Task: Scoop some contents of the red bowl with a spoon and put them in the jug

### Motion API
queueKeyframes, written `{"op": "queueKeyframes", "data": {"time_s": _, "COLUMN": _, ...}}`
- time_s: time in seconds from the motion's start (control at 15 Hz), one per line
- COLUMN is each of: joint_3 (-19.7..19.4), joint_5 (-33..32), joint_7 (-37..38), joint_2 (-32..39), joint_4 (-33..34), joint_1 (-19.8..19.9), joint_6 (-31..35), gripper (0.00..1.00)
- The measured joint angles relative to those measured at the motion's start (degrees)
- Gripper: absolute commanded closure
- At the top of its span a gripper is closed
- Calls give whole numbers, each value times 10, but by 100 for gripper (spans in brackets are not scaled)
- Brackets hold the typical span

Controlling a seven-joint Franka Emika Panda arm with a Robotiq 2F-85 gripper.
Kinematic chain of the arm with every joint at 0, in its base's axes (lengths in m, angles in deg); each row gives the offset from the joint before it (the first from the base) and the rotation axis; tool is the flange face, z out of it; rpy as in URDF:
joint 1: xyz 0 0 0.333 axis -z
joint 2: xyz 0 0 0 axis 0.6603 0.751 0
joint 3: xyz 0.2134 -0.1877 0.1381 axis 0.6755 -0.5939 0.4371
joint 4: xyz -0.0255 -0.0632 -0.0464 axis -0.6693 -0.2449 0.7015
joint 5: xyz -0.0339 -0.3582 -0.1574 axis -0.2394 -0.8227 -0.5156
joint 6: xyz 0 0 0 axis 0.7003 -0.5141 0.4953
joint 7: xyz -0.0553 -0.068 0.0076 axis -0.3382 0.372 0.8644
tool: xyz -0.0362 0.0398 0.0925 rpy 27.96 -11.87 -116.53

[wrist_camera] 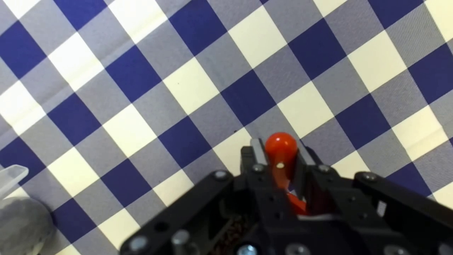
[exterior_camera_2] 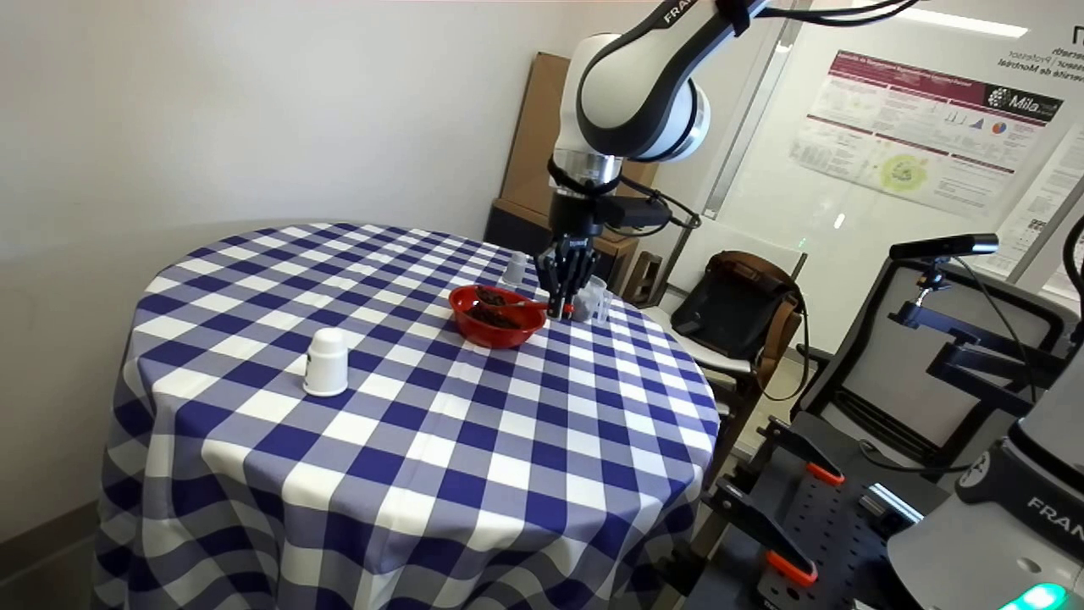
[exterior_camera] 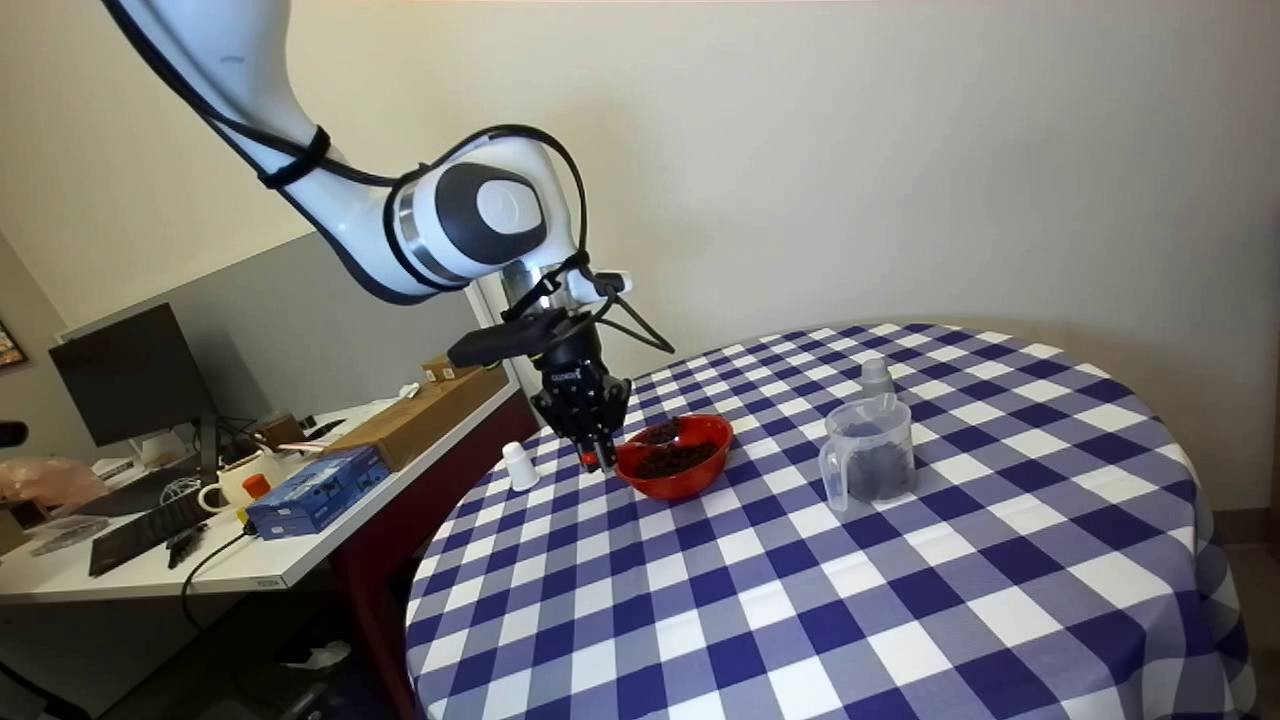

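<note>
The red bowl (exterior_camera: 680, 487) stands on the checked tablecloth, with dark loose contents (exterior_camera: 672, 461) inside. My gripper (wrist_camera: 282, 152) is shut on the red handle of the spoon (wrist_camera: 280, 143), whose rounded end pokes out between the fingers. In an exterior view the gripper (exterior_camera_2: 560, 307) is just beside the bowl's rim, and the spoon handle (exterior_camera_2: 532, 304) reaches across into the bowl. Dark bits appear to cover the spoon's head; whether it touches the contents beneath I cannot tell. The clear jug (exterior_camera: 868, 440) stands apart from the bowl, something grey showing through its lower wall.
Close behind the jug is a small translucent cup (exterior_camera: 875, 378). A white cup (exterior_camera_2: 327, 364) stands upside down on the bowl's other side. The round table's edge drops off near a desk (exterior_camera: 300, 560) with a blue box (exterior_camera: 318, 490).
</note>
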Motion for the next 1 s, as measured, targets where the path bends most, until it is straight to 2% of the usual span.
{"op": "queueKeyframes", "data": {"time_s": 0.33, "joint_3": -6, "joint_5": -24, "joint_7": 1, "joint_2": 0, "joint_4": 0, "joint_1": -1, "joint_6": 0, "gripper": 89}}
{"op": "queueKeyframes", "data": {"time_s": 1.0, "joint_3": -6, "joint_5": -29, "joint_7": -2, "joint_2": 0, "joint_4": 0, "joint_1": -1, "joint_6": 0, "gripper": 89}}
